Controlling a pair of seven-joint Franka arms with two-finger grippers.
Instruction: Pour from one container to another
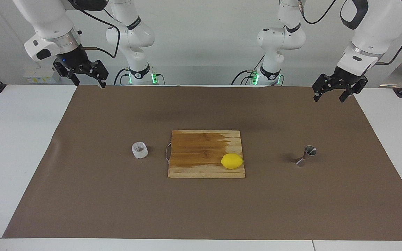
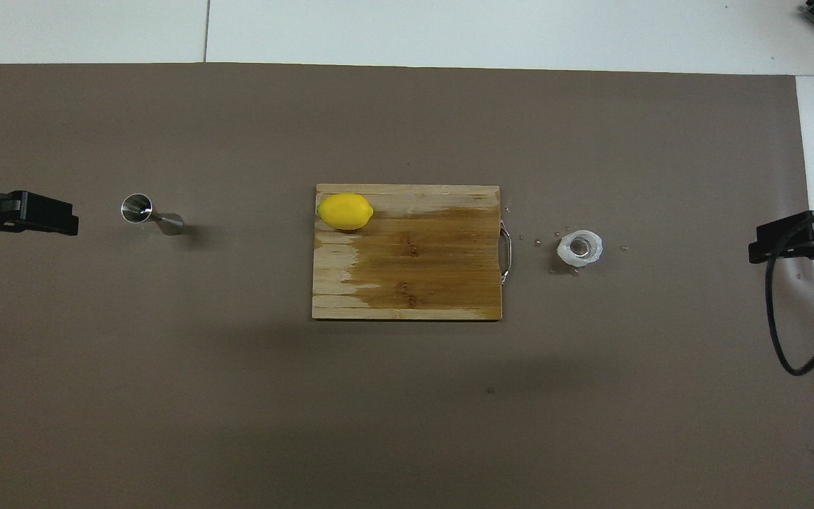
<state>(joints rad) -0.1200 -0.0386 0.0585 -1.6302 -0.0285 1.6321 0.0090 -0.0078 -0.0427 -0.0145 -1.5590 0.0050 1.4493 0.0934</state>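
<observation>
The small translucent white cup stands on the brown mat beside the handle end of the cutting board, toward the right arm's end of the table; it also shows in the overhead view. The steel hourglass jigger stands upright on the mat toward the left arm's end, and also shows in the overhead view. My right gripper hangs open and empty, high over the mat's end on its own side. My left gripper hangs open and empty, high over the mat's other end.
A wooden cutting board with a dark wet patch lies mid-table, a yellow lemon on its corner. A few droplets lie on the brown mat near the cup.
</observation>
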